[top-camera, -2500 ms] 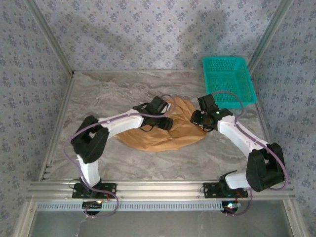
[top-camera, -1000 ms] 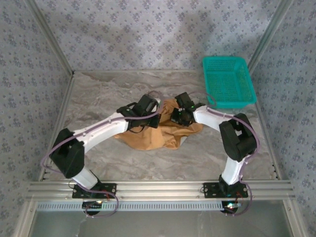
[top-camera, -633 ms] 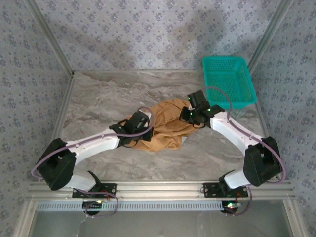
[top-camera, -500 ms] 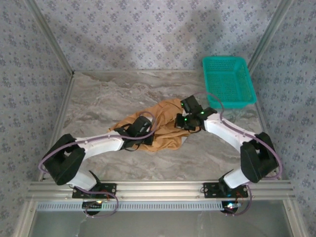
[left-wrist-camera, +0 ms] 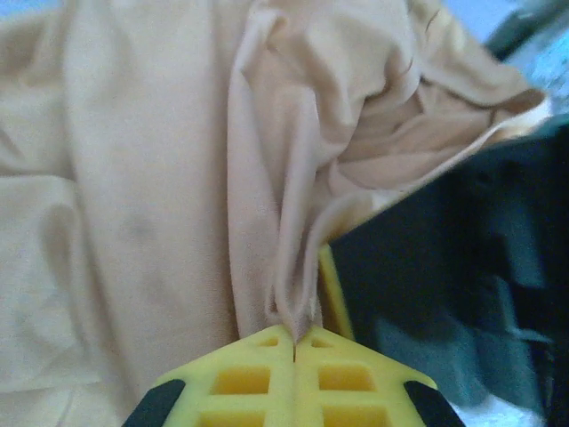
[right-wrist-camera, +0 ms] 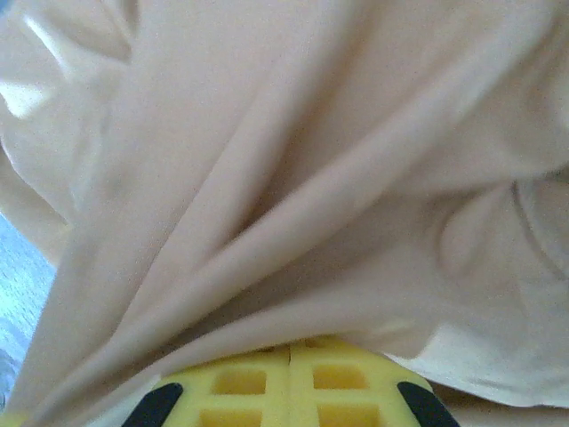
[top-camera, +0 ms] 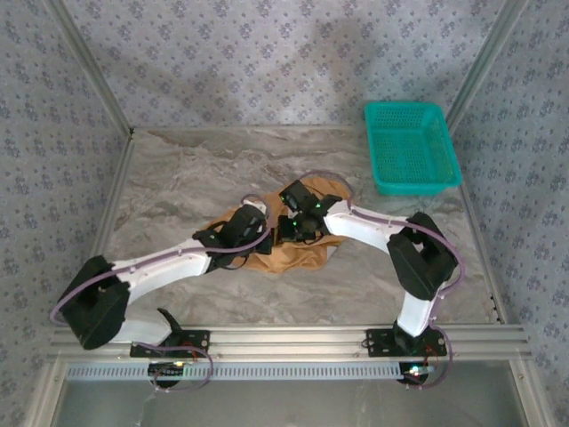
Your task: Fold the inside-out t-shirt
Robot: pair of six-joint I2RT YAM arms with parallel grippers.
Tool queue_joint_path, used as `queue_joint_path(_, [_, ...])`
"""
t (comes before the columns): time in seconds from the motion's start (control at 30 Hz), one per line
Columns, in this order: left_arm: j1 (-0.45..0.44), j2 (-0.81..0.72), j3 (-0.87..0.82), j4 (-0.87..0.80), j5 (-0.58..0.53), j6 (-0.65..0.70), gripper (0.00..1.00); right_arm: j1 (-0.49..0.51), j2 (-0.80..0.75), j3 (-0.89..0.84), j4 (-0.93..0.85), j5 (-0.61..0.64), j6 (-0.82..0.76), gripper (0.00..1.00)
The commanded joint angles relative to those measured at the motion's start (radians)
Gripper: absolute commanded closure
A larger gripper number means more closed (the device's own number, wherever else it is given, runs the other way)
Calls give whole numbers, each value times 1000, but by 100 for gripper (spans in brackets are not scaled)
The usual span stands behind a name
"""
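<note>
Item: inside-out t-shirt [top-camera: 286, 256], one, caramel cloth, lying at the middle of the marble table [top-camera: 178, 178]. Against half a second earlier, the heap is little changed in width; two and a half seconds back it lay spread wide and flat. The right arm's wrist has swung left from near the basket side to just beside the left arm's wrist. Left gripper [left-wrist-camera: 293, 336]: yellow fingers pressed together, a ridge of the shirt pinched in the seam between them, and cloth rising from there in long folds. Right gripper [right-wrist-camera: 291, 349]: fingers likewise closed narrow, with shirt cloth drawn taut across their tips and creases fanning out from that spot. The two grippers sit close together over the middle of the heap. Teal basket [top-camera: 404, 107], one, at the far right corner, well apart from the shirt. Open room: bare marble to the left, toward the back wall, along the near rail, and to the right of the heap up to the basket. Count: two arms, two grippers, one shirt, one basket.
</note>
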Motion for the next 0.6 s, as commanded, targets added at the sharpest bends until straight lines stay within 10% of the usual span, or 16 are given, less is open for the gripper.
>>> queue_joint_path(0.0, [-2, -84, 33, -51, -65, 13, 100, -28, 15, 2, 24, 41, 33, 83])
queue_joint_path(0.3, [-1, -76, 32, -24, -57, 5, 100, -39, 48, -158, 91, 99, 126, 26])
queue_joint_path(0.57, [-3, -73, -15, -7, -27, 0, 100, -84, 35, -110, -16, 364, 237, 7])
